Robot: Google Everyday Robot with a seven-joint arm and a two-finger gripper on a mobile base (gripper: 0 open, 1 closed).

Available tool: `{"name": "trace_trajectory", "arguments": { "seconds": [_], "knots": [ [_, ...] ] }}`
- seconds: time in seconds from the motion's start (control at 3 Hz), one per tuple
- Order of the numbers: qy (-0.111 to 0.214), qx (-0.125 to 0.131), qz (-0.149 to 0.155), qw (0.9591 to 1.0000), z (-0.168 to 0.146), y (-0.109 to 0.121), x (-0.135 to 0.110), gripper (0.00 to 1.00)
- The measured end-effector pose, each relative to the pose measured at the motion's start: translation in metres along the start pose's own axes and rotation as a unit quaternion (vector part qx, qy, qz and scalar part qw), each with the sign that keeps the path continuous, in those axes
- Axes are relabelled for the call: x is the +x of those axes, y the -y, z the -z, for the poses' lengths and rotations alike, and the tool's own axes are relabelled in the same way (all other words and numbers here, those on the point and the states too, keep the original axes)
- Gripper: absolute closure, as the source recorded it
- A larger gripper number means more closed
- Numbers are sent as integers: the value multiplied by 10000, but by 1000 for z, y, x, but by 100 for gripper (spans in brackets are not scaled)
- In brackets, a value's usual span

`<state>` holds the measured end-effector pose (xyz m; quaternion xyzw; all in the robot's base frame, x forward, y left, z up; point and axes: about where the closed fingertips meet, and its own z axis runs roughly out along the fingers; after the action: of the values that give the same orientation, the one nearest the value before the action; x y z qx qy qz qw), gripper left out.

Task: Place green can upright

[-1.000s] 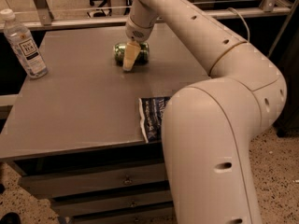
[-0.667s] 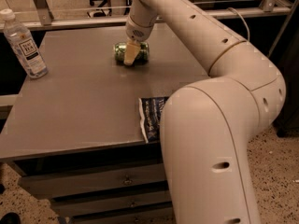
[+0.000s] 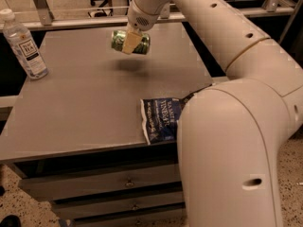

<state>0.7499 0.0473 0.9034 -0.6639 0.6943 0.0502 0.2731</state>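
Warm, rather dim light falls from overhead. The gripper hangs above the far part of the grey table, its fingers clamped on the green can, and casts a soft-edged shadow on the tabletop just beneath. Small glints show on the can's metal. The white arm takes the most light and looks cream, shaded along its underside. The drawers under the table edge sit in deep shade.
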Motion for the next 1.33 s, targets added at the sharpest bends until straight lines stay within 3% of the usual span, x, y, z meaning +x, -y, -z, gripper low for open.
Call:
{"name": "trace_trajectory", "arguments": {
  "seconds": [0.33,0.67,1.0,1.33],
  "knots": [
    [664,-104,1,9977,21,-2,-3,100],
    [1816,-407,-146,9824,46,-3,6,100],
    [2807,-649,-276,9572,70,-2,18,100],
    [3402,-685,-364,9372,96,-1,36,100]
  ]
}}
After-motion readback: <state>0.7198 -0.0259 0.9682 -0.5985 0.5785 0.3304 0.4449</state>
